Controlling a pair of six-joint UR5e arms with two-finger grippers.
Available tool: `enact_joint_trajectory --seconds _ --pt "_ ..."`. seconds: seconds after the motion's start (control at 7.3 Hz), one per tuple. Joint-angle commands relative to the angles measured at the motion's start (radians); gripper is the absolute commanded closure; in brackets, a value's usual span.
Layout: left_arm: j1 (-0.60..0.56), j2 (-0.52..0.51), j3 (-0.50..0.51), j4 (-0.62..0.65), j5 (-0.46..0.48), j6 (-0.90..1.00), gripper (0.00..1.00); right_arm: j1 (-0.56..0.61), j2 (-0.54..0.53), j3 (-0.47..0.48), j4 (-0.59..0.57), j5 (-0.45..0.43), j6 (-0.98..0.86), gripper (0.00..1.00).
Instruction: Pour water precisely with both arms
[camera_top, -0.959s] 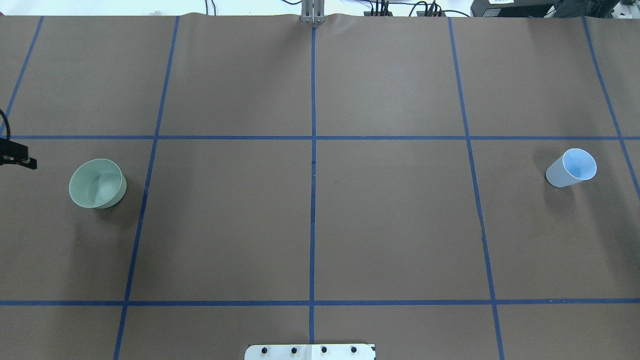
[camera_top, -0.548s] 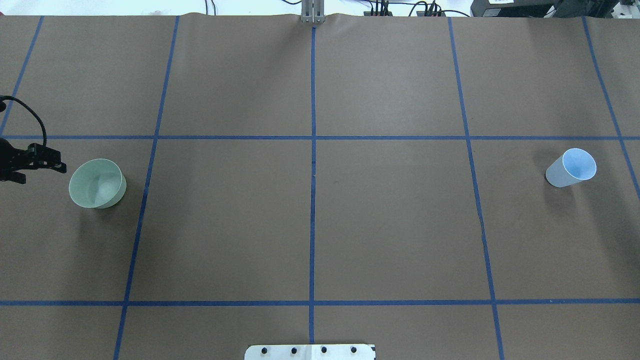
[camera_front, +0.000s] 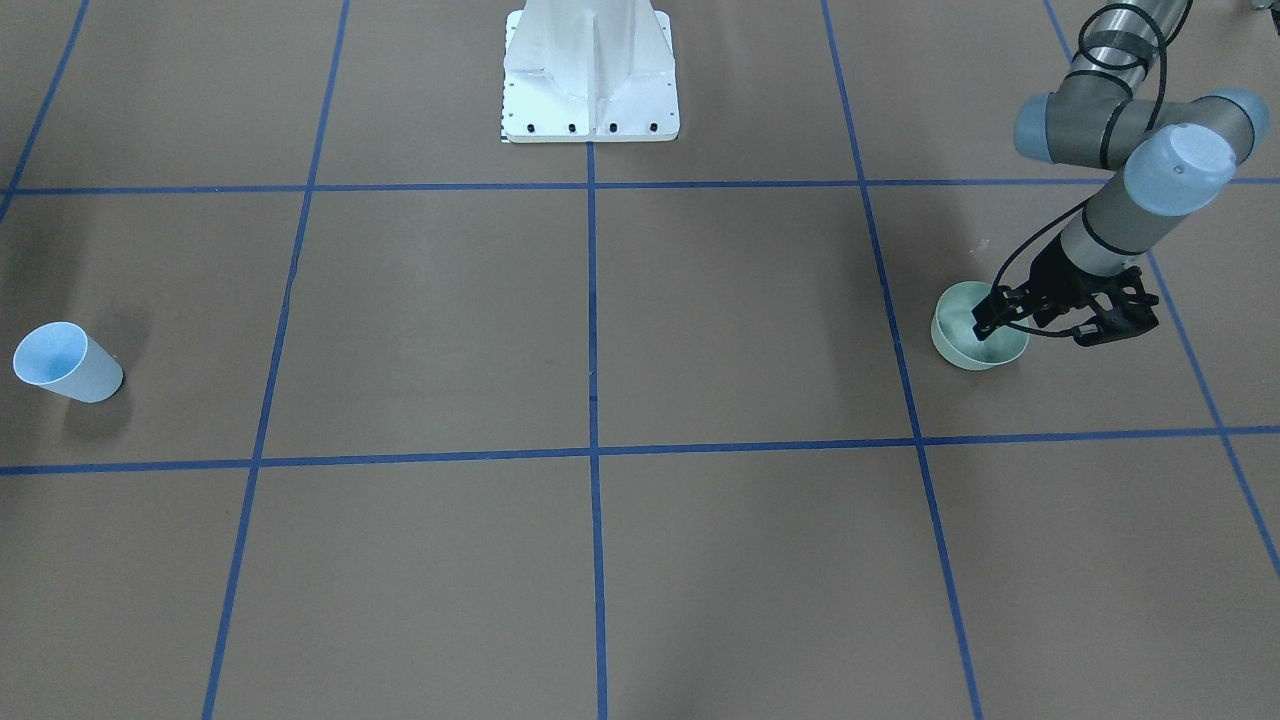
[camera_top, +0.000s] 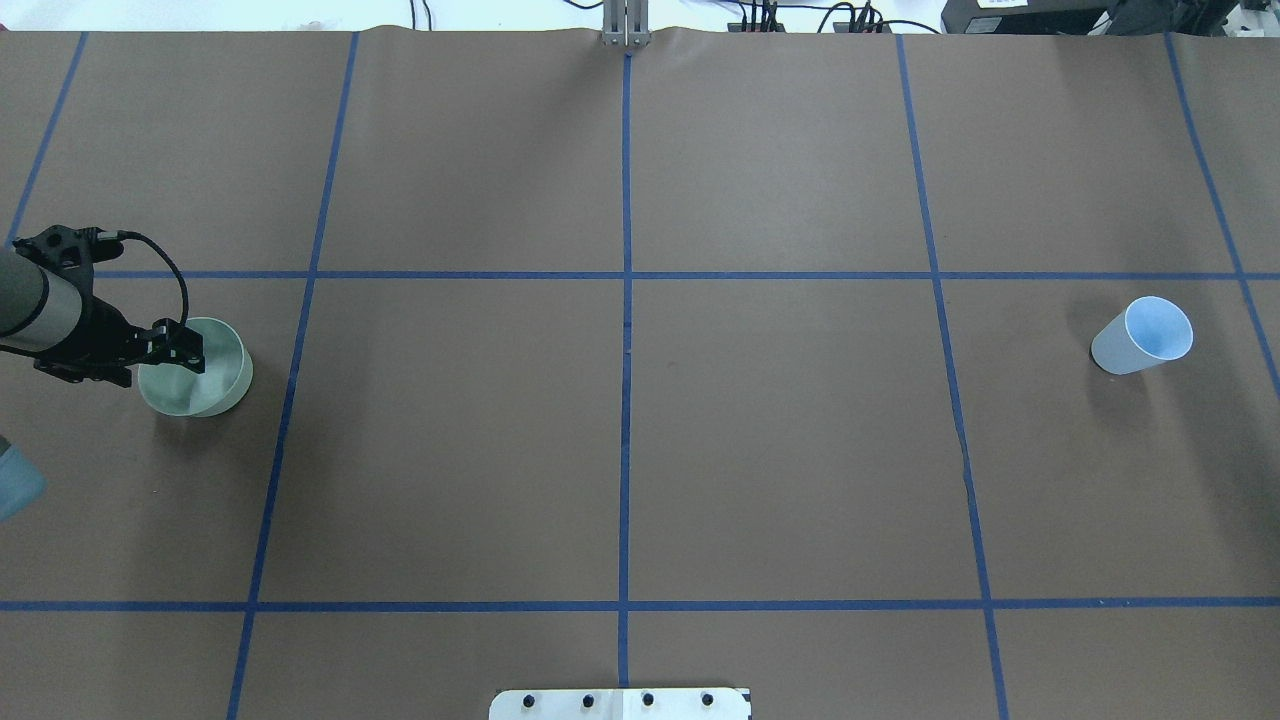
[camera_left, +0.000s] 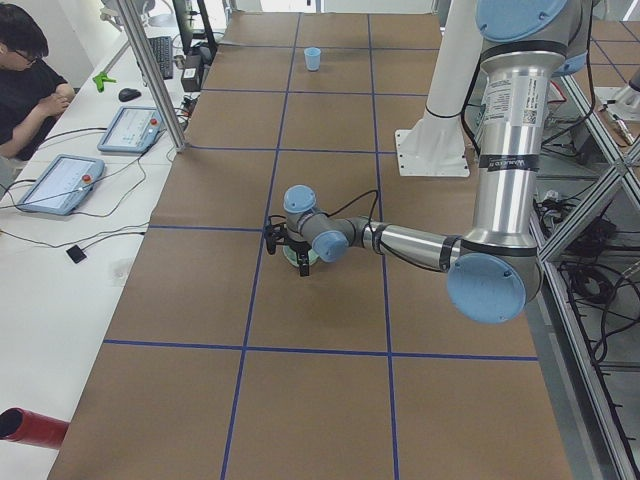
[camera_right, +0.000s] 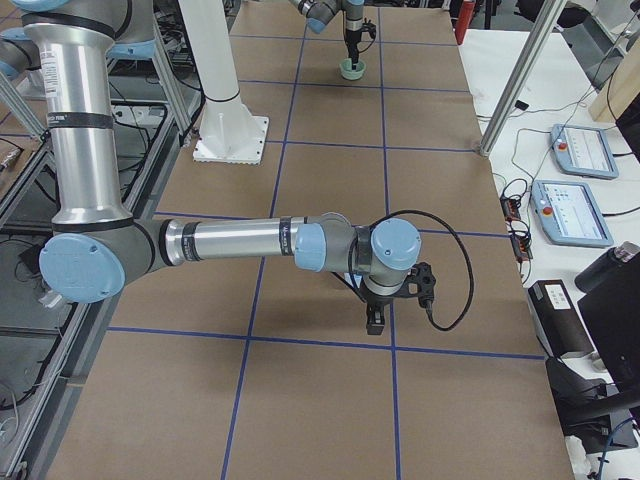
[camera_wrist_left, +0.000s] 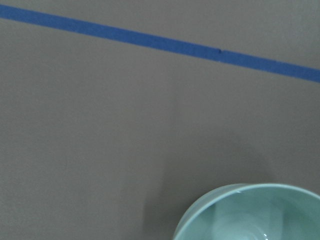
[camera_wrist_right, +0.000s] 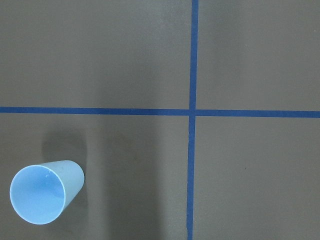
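Note:
A pale green bowl (camera_top: 218, 388) stands upright at the table's left; it also shows in the front view (camera_front: 960, 345) and the left wrist view (camera_wrist_left: 250, 212). My left gripper (camera_top: 190, 352) hovers over the bowl's left rim with its fingers apart and holds nothing; it also shows in the front view (camera_front: 985, 318). A light blue cup (camera_top: 1145, 335) stands at the far right, also seen in the front view (camera_front: 65, 362) and the right wrist view (camera_wrist_right: 42, 192). My right gripper (camera_right: 377, 322) shows only in the exterior right view, open and holding nothing.
Brown paper with a blue tape grid (camera_top: 625, 275) covers the table. The white bolted pedestal (camera_front: 590, 80) stands at the robot's edge. An operator (camera_left: 30, 80) and tablets (camera_left: 60, 180) are beside the table's far side.
My left arm has come in from the left edge and moved right until its gripper is over the green bowl's rim. The bowl and the blue cup have not moved.

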Motion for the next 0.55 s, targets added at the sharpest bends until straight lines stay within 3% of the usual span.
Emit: enact_joint_trajectory --seconds 0.0,0.27,0.41 --pt "0.004 -0.003 -0.038 0.014 -0.005 -0.064 1.0 0.0 0.002 -0.001 -0.001 -0.002 -0.003 0.01" --pt "0.001 0.0 -0.037 0.022 -0.095 -0.064 1.0 0.001 0.0 0.0 -0.001 -0.002 -0.004 0.01" --pt "-0.003 -0.001 -0.044 0.022 -0.097 -0.066 1.0 0.001 -0.001 0.003 -0.001 0.001 -0.004 0.01"
